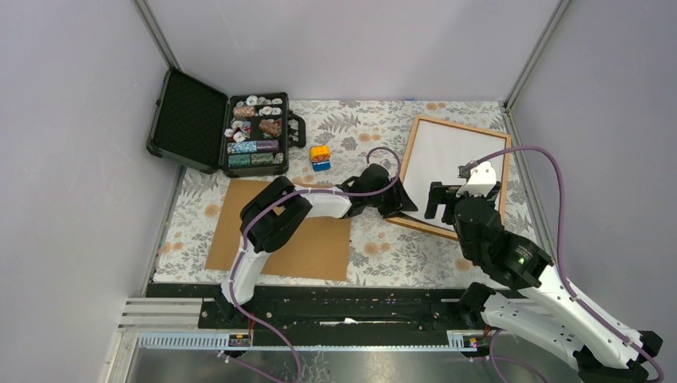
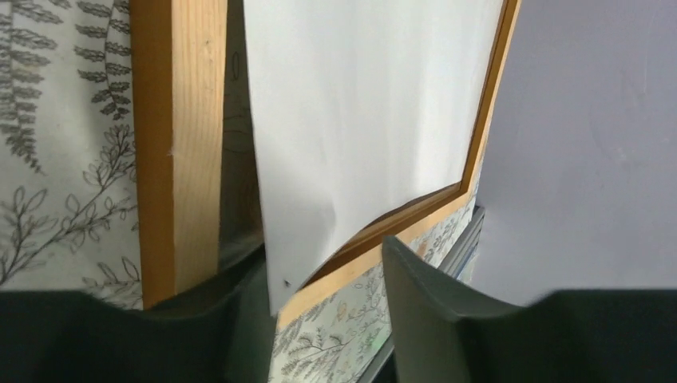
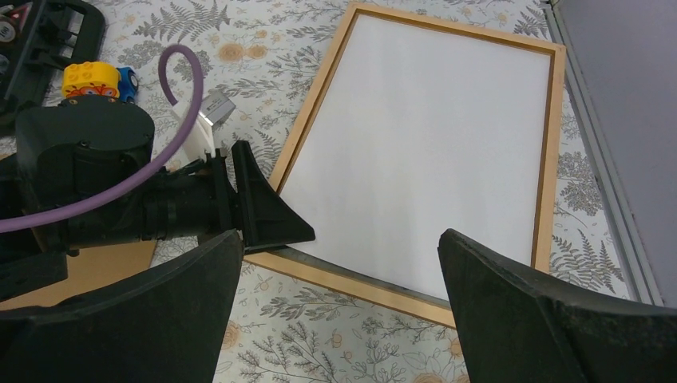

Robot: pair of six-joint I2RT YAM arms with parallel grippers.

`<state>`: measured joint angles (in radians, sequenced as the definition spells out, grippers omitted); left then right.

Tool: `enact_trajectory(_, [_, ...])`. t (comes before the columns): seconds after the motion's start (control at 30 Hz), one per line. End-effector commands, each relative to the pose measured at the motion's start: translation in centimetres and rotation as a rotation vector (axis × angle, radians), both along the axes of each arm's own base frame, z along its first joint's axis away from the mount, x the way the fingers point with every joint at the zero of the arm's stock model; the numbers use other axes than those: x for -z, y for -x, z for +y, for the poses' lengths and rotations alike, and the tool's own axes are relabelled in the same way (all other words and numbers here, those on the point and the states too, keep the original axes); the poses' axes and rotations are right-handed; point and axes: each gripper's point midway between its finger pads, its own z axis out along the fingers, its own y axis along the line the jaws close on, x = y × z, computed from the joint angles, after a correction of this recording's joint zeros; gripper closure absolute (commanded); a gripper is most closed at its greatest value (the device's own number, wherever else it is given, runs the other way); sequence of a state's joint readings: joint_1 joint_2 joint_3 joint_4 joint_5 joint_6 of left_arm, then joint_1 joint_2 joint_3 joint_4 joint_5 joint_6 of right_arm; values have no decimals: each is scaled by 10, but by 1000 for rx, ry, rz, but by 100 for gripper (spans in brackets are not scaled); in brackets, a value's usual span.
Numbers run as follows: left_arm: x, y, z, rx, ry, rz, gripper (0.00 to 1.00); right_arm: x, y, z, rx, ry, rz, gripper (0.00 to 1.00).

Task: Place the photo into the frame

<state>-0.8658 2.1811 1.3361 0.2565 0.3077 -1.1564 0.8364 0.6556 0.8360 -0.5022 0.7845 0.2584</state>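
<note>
From above, the frame lies flat at the bench's far right corner, turned a little askew. The photo lies inside it, white back up. The left gripper reaches across to the frame's near left corner. The right gripper hangs over the frame's near rail, just beside the left one. A brown board lies along the near edge on the left, under the left arm. An open case of chips sits at the far left corner, and a small cube stands near it

In the left wrist view, the left gripper has its jaws partway apart. The photo's corner hangs between them, lifted off the frame and close to the left-hand finger; whether it touches that finger I cannot tell. The rest of the sheet lies within the rails

In the right wrist view, the right gripper stands wide and holds nothing, its fingers either side of the frame's near rail, above it. The photo fills the frame, plain white. The left gripper's dark finger sits over the near left corner of the frame. The cube shows at the upper left
</note>
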Motion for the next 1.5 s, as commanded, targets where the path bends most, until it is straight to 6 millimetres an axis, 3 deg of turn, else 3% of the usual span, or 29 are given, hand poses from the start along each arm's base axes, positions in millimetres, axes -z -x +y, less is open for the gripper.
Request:
enact_trajectory(0.0, [-39, -6, 9, 17, -50, -117, 41, -11, -2, 3, 3, -68, -41, 0])
enact_trajectory(0.2, [-69, 8, 21, 53, -43, -148, 18, -3, -1, 11, -23, -88, -13, 0])
enact_trajectory(0.33, [-90, 18, 44, 59, -85, -202, 11, 0, 1, 14, -35, -112, -5, 0])
enact_trajectory(0.53, [-97, 48, 114, 40, -243, -266, 6, 12, 3, 25, -61, -163, 39, 0])
enact_trajectory(0.77, [-101, 86, 209, -54, -398, -312, 2, 47, 4, 67, -141, -252, 195, 0])
enact_trajectory(0.93, [-96, 91, 267, -181, -529, -327, 1, 71, 9, 112, -239, -387, 315, 0])
enact_trajectory(1.1, [-92, 77, 310, -323, -614, -269, 1, 89, 19, 166, -377, -566, 455, 0])
enact_trajectory(1.23, [-75, 66, 342, -441, -647, -165, 1, 108, 28, 198, -438, -667, 579, 0])
enact_trajectory(1.47, [-31, 81, 348, -543, -533, -19, 1, 127, 27, 227, -453, -752, 690, 0])
